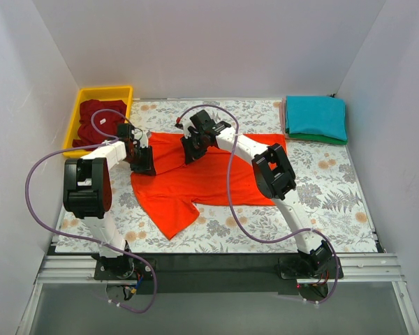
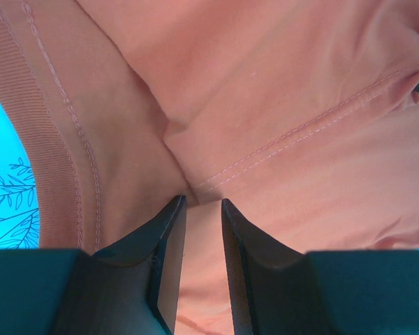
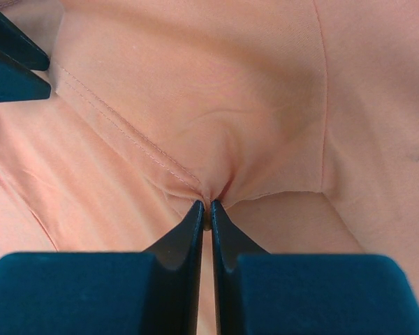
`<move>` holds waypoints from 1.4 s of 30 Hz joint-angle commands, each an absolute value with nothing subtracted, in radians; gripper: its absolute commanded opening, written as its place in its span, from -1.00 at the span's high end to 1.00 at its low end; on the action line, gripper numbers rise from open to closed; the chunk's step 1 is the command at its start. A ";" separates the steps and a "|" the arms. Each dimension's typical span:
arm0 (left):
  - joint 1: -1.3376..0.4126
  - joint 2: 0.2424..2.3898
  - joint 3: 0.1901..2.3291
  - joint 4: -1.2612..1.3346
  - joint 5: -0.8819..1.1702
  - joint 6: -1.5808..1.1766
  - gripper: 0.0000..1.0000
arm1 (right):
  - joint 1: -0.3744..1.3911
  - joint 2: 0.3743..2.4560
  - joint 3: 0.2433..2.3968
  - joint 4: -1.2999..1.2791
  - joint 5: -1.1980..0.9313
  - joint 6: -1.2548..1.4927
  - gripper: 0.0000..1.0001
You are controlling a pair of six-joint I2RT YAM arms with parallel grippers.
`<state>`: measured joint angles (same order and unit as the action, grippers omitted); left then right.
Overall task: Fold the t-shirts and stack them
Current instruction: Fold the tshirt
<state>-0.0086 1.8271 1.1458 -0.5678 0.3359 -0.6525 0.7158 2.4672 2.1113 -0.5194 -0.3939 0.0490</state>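
Note:
The bright orange-red t-shirt [image 1: 195,183] lies spread on the floral cloth, one sleeve pointing to the near left. My left gripper [image 1: 143,166] is at its left shoulder. In the left wrist view [image 2: 203,202] the jaws stand a little apart at a seam fold of the shirt [image 2: 279,84], near the ribbed collar. My right gripper [image 1: 190,153] is at the hem of the folded-in sleeve, and in the right wrist view [image 3: 209,204] it is shut on a pinch of the orange-red cloth [image 3: 216,125]. The maroon t-shirt [image 1: 98,118] lies in the bin. The folded teal t-shirt [image 1: 315,115] lies on the green one [image 1: 321,139].
The yellow bin [image 1: 75,115] stands at the back left. The folded stack is at the back right corner. White walls close in three sides. The floral table cloth [image 1: 321,188] shows around the shirt. The purple cables loop over both arms.

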 commanded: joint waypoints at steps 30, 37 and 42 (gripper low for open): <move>-0.043 1.747 1.201 -0.610 0.275 -0.623 1.00 | 0.721 2.416 2.117 -0.495 -0.419 0.052 0.84; -0.043 1.733 1.190 -0.641 0.310 -0.615 1.00 | 0.721 2.391 2.102 -0.495 -0.417 0.048 0.89; -0.043 1.733 1.177 -0.657 0.321 -0.614 1.00 | 0.719 2.379 2.082 -0.495 -0.423 0.049 0.92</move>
<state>-0.0418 1.7878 1.1736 -0.6319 0.3038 -0.6273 0.7158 2.4584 2.0937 -0.5163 -0.4015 0.0494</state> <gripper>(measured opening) 0.012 0.064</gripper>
